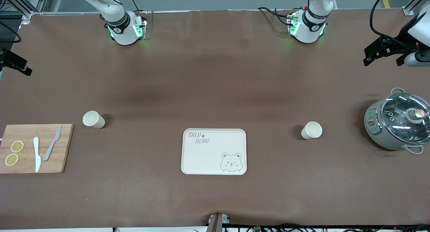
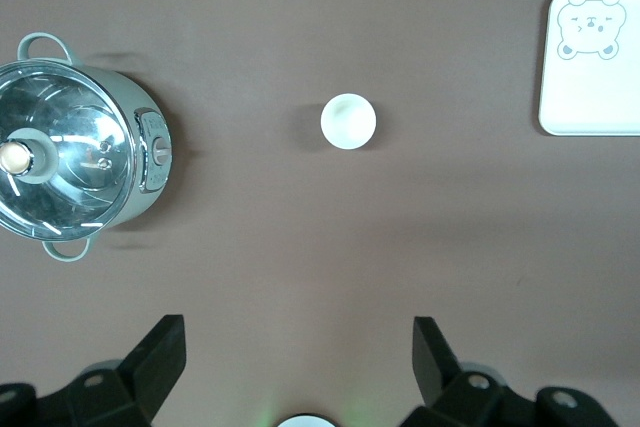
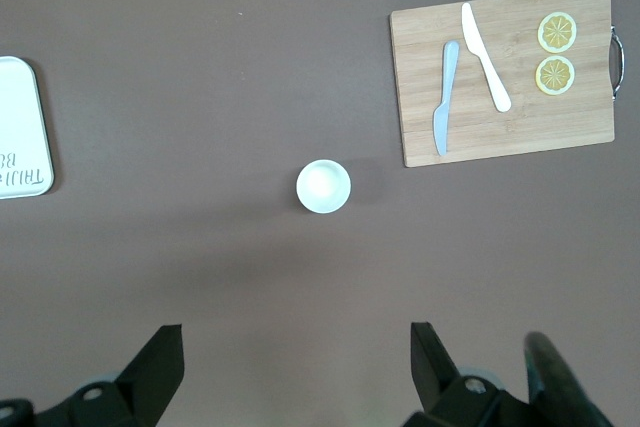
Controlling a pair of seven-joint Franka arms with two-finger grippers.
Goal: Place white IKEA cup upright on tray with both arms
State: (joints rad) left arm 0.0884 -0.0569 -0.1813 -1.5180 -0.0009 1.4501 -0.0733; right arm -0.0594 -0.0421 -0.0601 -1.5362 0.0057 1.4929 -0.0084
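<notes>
**Obs:** Front view, tray as the dial. The pot-side cup stands at about 3 o'clock and the board-side cup at about 9, a shade higher. Both are well apart from the tray, and both look upright with mouths open.

**Op:** And the hands?

**Obs:** The left gripper is up over the table at the left arm's end, at 12 o'clock from the pot. Its fingers are spread wide and hold nothing. The right gripper is the same — splayed and empty — over the right arm's end, with the cutting board in its wrist view.

**Op:** How do I take the reach?

**Obs:** Give each arm its own cup. Come straight down with the rim centred between the fingers, and pinch the wall below the lip. My guess is these are light and will skid or tip if one finger lands first. Keep your left arm off the pot handle. For set-down, pick separate spots on the tray so the wrists don't crowd — one over the lettering, one over the bear.
</notes>
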